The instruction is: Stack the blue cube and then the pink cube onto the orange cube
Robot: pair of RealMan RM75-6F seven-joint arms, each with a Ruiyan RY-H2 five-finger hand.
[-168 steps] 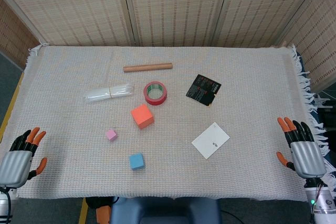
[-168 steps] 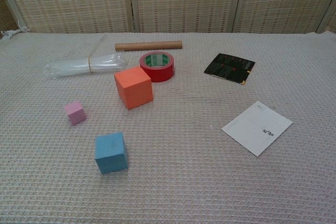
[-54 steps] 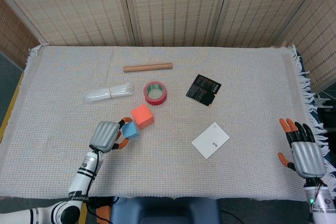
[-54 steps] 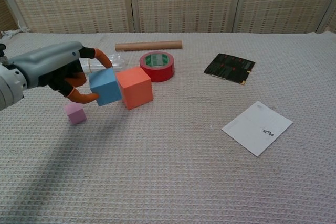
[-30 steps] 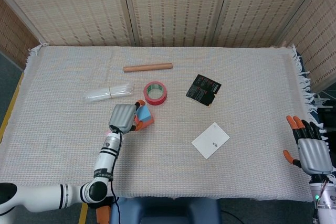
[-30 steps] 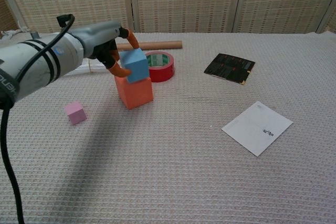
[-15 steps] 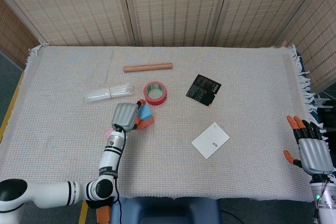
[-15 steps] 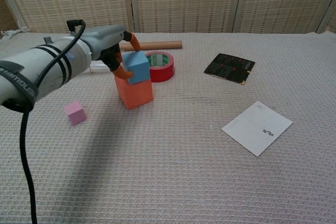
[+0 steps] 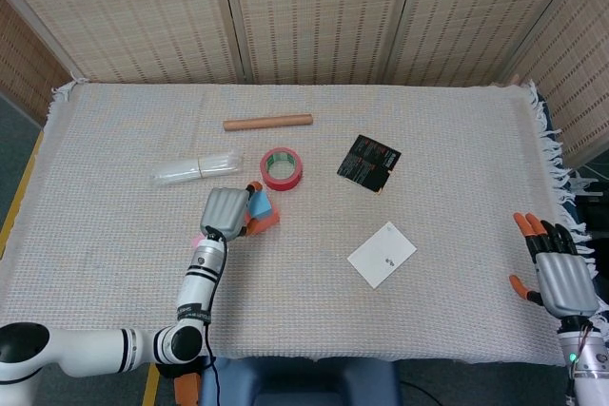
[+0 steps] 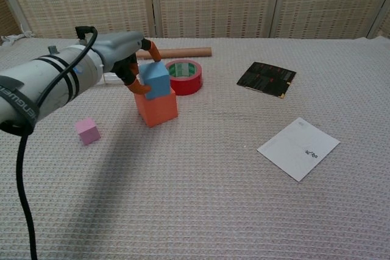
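now blue cube (image 10: 155,79) atop orange cube (image 10: 157,108)

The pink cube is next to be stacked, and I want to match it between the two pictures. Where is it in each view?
Head view: the pink cube is mostly hidden behind the left arm; only a sliver shows left of the wrist.
Chest view: the pink cube sits in plain sight, left of centre, apart from the others.
Shared landmark: the orange cube, to its right and further back in both views.
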